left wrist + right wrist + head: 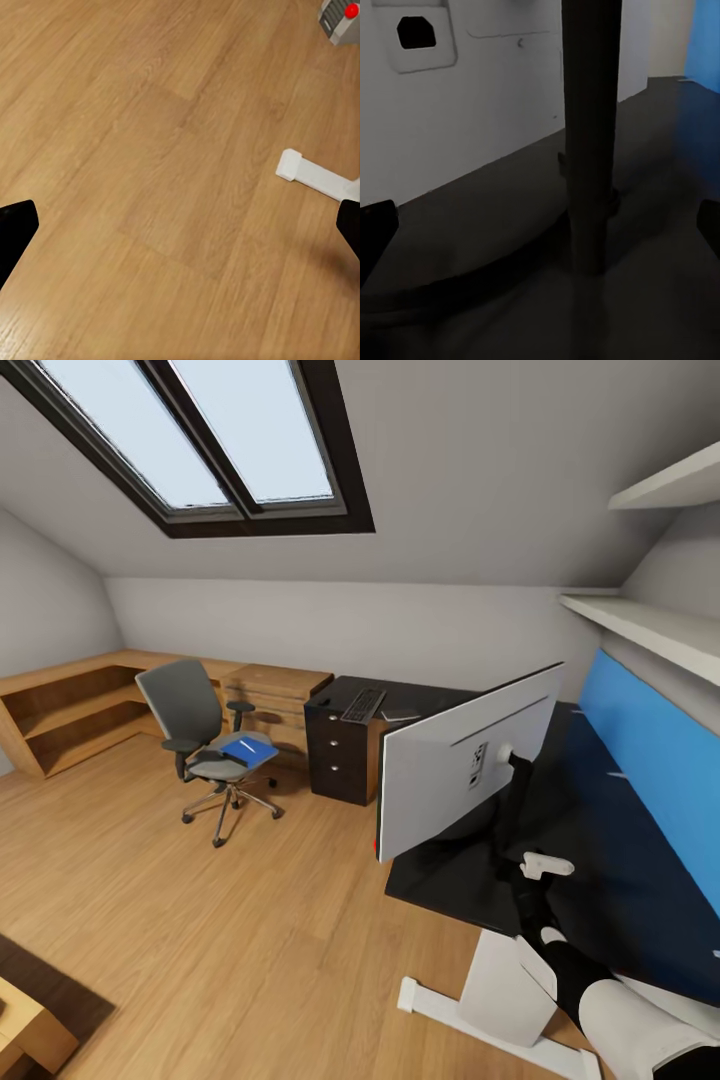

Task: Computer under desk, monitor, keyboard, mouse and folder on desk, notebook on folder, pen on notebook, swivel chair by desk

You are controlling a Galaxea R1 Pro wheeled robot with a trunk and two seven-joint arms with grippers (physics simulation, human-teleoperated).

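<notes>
The monitor (pixel 465 770) stands on the black desk (pixel 610 860) with its pale back toward me. My right gripper (pixel 540 232) is open just above the desktop, and the monitor's black stand post (pixel 589 150) rises a little ahead between its fingertips. My left gripper (pixel 180 225) hangs open over bare floor. Far off, the keyboard (pixel 363 705) lies on the desk's far end, with a small dark lump, perhaps the mouse (pixel 323 701), left of it. The swivel chair (pixel 195 725) stands away from the desk, with the blue folder (pixel 250 751) on its seat and a whitish pen (pixel 246 746) on top. I cannot make out the notebook. The computer is partly in view on the floor.
A dark drawer unit (pixel 340 755) stands under the desk's far end. A wooden shelf-and-drawer unit (pixel 90 695) lines the back-left wall. The blue back panel (pixel 650 740) and wall shelves (pixel 650 625) are on the right. The desk's white foot (pixel 315 176) rests on the wooden floor (pixel 200 920).
</notes>
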